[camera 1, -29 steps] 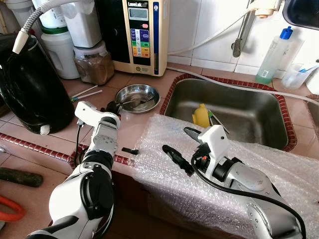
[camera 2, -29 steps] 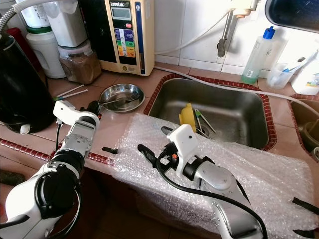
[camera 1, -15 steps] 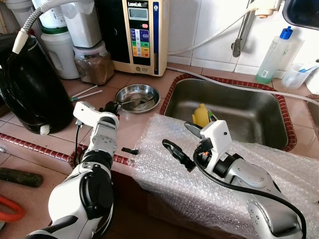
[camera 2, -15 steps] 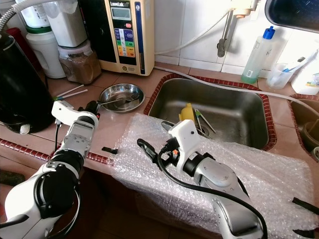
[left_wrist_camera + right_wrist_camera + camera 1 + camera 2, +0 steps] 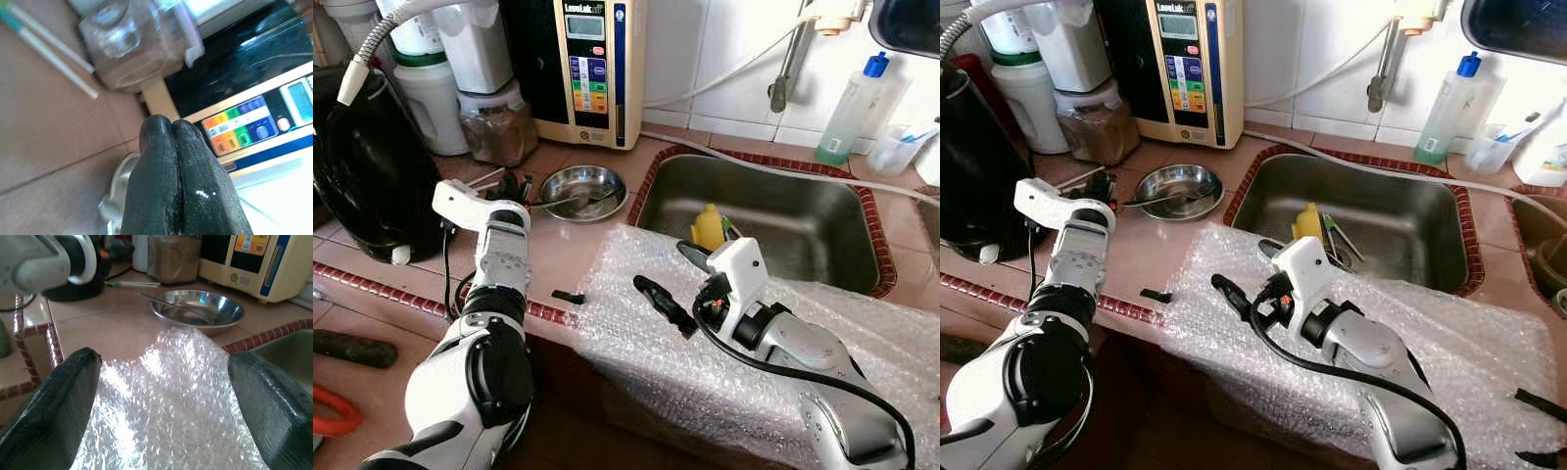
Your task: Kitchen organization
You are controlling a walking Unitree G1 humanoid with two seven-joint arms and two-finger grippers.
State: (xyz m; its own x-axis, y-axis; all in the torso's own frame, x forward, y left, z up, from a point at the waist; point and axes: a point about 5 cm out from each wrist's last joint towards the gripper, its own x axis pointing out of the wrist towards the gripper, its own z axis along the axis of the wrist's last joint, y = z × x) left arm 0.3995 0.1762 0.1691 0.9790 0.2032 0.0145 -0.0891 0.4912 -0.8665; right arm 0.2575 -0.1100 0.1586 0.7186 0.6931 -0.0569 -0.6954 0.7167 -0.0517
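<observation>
Left fingers (image 5: 181, 181): pressed together, gripping nothing, tips toward the jar and water machine.
Left gripper (image 5: 514, 186): above the tiled table (image 5: 563, 250), just left of the bowl, two white sticks (image 5: 54, 54) beside it.
Left arm: reaches up from the table's front edge, wrist bent.
Right fingers (image 5: 54, 401): spread wide, nothing between them.
Right gripper (image 5: 675, 284): low over the bubble wrap (image 5: 636, 362) that drapes the front edge beside the sink (image 5: 783, 220).
Open room: bare tile between bowl and wrap; a small black piece (image 5: 569, 296) lies near the front edge.
</observation>
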